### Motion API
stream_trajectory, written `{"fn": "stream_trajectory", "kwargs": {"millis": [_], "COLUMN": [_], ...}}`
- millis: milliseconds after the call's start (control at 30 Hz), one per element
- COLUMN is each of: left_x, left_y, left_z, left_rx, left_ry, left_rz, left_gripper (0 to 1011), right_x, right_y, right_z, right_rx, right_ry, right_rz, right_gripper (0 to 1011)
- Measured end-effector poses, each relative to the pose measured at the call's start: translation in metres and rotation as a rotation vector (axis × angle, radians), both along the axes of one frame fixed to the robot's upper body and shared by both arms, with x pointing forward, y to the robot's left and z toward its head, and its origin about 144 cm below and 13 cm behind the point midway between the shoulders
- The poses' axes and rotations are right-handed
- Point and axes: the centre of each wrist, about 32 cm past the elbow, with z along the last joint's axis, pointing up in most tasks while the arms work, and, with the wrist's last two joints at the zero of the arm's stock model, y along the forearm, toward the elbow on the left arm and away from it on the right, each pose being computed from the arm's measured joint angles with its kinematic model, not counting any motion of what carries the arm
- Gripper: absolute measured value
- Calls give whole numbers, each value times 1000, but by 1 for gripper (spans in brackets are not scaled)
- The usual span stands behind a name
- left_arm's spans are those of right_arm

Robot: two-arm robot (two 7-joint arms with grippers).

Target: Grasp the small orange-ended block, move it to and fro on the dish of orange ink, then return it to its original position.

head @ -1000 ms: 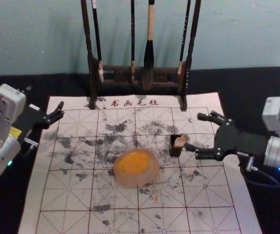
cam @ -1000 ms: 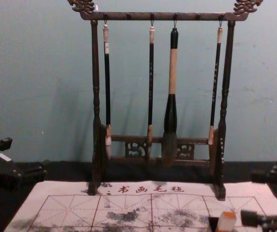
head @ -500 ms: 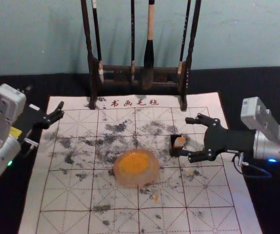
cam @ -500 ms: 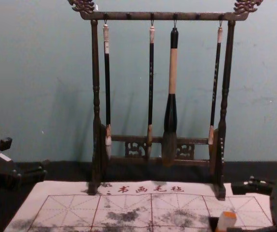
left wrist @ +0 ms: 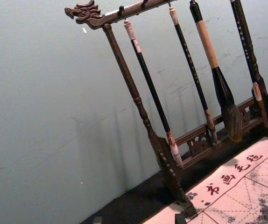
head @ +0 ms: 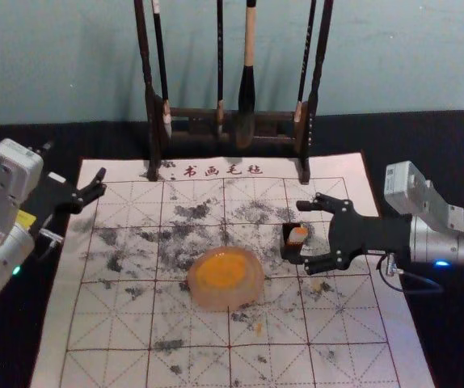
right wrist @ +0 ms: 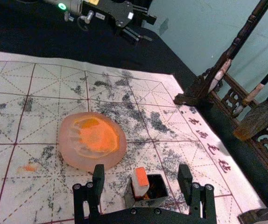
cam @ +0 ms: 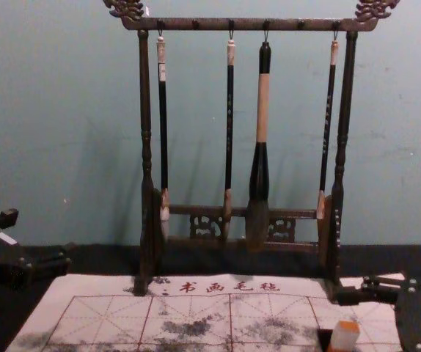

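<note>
Right gripper [head: 301, 234] is spread around one block [head: 297, 235]; left gripper [head: 99, 183], at left, also spread. Mat [head: 191, 368] says "书画毛毡" [head: 222, 170]. Four brushes [cam: 262, 110] hang.

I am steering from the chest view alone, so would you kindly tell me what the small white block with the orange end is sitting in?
Observer: In the right wrist view, the small white block with the orange end leans in a dark, square, open-topped box.

Operator: Thank you; how do the right gripper's fingers stand around the block?

Observer: From the head view, the black right gripper is open, one finger to the far side of the block, the other to the near side.

Operator: And where is the ink?

Observer: The head view has orange ink in a round, pinkish, translucent dish, left of the box and a little nearer the robot.
</note>
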Motion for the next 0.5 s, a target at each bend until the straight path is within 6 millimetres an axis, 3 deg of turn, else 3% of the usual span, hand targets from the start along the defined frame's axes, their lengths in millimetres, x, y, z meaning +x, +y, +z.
{"fn": "stream_trajectory", "kwargs": {"millis": [500], "left_x": [0], "left_y": [0], "left_z": [0], "left_rx": [0], "left_ry": [0], "left_rz": [0], "left_gripper": [1001], "right_x": [12], "right_y": [7], "right_z": [2], "right_rx": [8], "right_ry": [51], "right_rz": [9], "right_gripper": [1000]}}
